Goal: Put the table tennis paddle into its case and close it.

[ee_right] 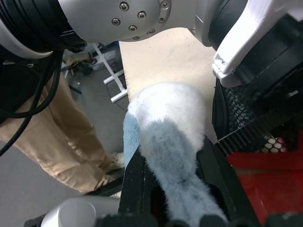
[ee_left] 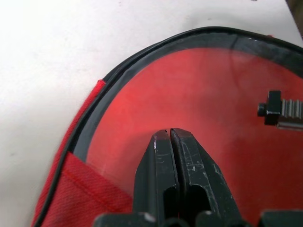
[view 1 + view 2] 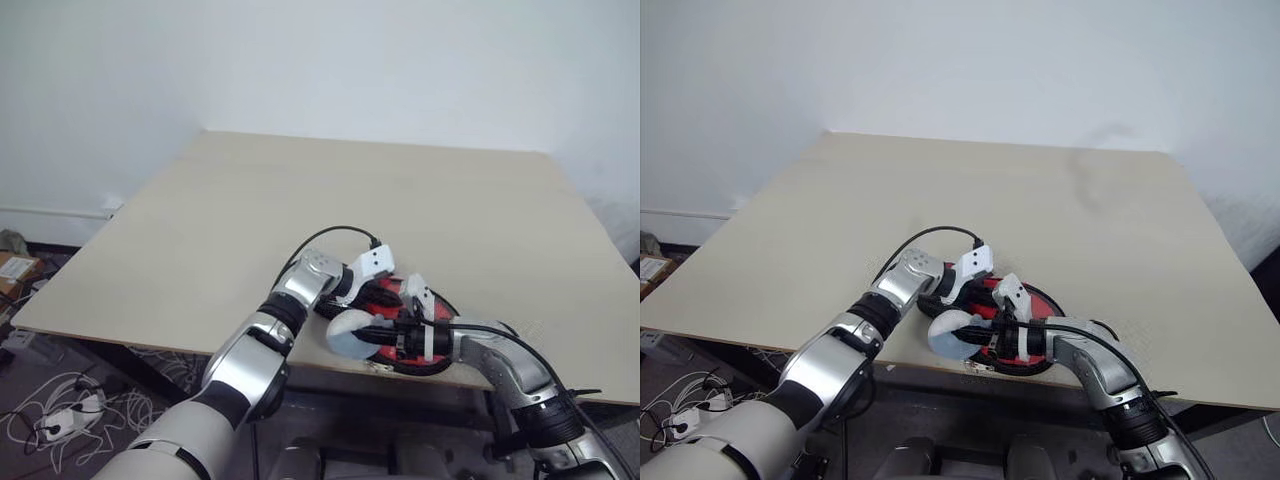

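Paddle and case mostly covered

Both arms hide most of the case point(image 3: 436, 362); the table tennis paddle point(image 2: 199, 104) handle is unseen.

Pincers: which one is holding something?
The right pincer: its fingers clamp a pale fluffy object. The left pincer is shut with nothing between its fingers, tips over the case's clear side.

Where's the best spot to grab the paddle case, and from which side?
The case lies flat, so its broad top gives nothing to pinch. Probably take its thin black rim by the table's near edge, coming in from the robot's side.
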Controlling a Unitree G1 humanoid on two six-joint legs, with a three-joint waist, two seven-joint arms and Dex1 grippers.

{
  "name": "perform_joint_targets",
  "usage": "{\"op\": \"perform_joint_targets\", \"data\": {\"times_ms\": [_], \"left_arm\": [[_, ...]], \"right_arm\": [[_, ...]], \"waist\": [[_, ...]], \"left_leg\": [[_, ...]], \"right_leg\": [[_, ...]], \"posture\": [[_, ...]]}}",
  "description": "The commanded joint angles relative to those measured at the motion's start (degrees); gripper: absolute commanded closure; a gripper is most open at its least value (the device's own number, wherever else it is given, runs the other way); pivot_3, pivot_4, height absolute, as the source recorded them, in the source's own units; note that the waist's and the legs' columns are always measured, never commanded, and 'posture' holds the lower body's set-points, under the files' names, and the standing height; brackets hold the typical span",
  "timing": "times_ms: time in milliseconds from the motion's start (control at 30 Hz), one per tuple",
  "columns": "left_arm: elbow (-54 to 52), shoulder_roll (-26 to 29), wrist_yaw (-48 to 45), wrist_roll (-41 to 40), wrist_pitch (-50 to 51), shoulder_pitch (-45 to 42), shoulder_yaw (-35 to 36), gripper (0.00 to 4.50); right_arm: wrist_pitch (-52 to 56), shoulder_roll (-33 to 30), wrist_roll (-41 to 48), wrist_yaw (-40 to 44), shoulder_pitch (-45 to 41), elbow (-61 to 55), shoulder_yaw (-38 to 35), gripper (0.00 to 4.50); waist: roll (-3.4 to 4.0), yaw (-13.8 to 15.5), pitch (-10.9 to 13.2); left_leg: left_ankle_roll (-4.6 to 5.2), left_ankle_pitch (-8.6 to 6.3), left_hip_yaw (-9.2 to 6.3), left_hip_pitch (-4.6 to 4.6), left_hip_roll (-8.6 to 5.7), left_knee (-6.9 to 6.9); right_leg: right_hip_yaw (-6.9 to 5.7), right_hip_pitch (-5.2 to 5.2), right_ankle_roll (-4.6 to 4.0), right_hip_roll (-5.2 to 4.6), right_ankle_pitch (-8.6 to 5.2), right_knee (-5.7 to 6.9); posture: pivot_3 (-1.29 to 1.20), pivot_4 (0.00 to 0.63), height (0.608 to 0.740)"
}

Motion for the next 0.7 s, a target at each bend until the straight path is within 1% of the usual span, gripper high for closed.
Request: {"op": "perform_joint_targets", "data": {"times_ms": [33,233,567,633,700], "left_arm": [[1.43,-0.15,0.03,2.08,0.77,-0.12,-0.90,4.50],[1.73,-0.33,0.09,2.42,0.64,-0.30,-0.45,4.50],[1.89,-0.61,0.12,3.11,0.39,-0.28,0.26,4.50],[1.93,-0.71,0.16,3.11,0.33,-0.31,0.31,4.50],[1.94,-0.73,0.17,3.13,0.28,-0.31,0.36,4.50]], "right_arm": [[-2.69,2.10,-1.72,-2.45,-3.14,1.47,-0.85,4.25],[-3.75,3.78,-3.16,-2.80,-4.00,2.80,-0.63,4.25],[-2.39,2.33,-2.34,-0.84,-3.12,2.59,-1.47,4.25],[-2.23,2.28,-2.20,-0.75,-3.10,2.65,-1.51,3.59],[-2.24,2.26,-2.23,-0.70,-3.08,2.69,-1.48,3.12]], "waist": [[0.01,-0.25,0.00],[0.02,-1.13,-0.01],[0.03,-1.12,-0.02],[0.03,-1.12,-0.02],[0.03,-1.14,-0.02]], "left_leg": [[0.00,0.00,0.00,0.01,0.00,0.00],[0.00,0.00,-0.02,0.01,0.00,0.00],[0.01,0.00,-0.04,0.02,-0.01,0.00],[0.01,0.00,-0.04,0.01,-0.01,0.00],[0.01,0.00,-0.05,0.01,-0.01,0.00]], "right_leg": [[0.00,0.00,0.01,0.00,0.01,0.00],[0.01,0.02,0.03,0.01,0.02,0.01],[0.01,0.04,0.04,0.00,0.03,0.02],[0.01,0.04,0.04,0.00,0.03,0.02],[0.01,0.04,0.04,0.00,0.03,0.02]], "posture": [[0.00,0.000,0.740],[0.00,0.000,0.740],[0.00,0.000,0.740],[0.00,0.000,0.740],[0.00,0.000,0.740]]}}
